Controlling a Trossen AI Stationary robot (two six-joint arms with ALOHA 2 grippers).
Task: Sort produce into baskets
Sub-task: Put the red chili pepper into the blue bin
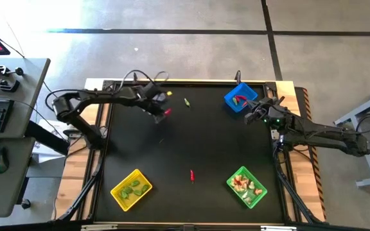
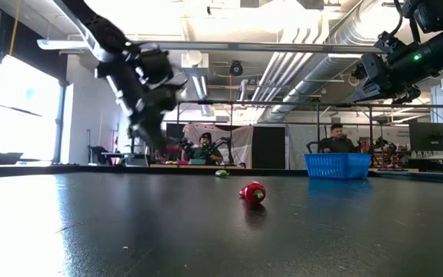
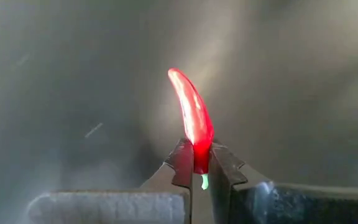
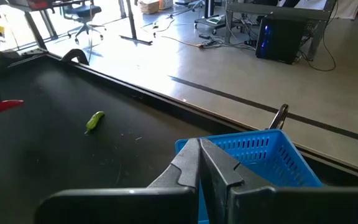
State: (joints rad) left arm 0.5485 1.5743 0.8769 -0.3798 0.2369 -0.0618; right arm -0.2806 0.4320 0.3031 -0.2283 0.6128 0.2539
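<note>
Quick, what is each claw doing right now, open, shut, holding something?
Left claw: shut on a red chili, lifted off the table.
Right claw: shut, holding nothing, beside the blue basket.

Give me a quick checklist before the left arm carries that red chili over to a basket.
1. Grip on the red chili: ok, the left gripper is shut on its stem end.
2. Chili lifted off the table: ok, the low view shows the left gripper above the surface.
3. Blue basket has room: ok, only a few pieces lie in it.
4. Right gripper out of the way: not ok, it hangs shut right beside the blue basket.
5. Loose pieces left to sort: a green pod and another red chili lie on the table.
</note>
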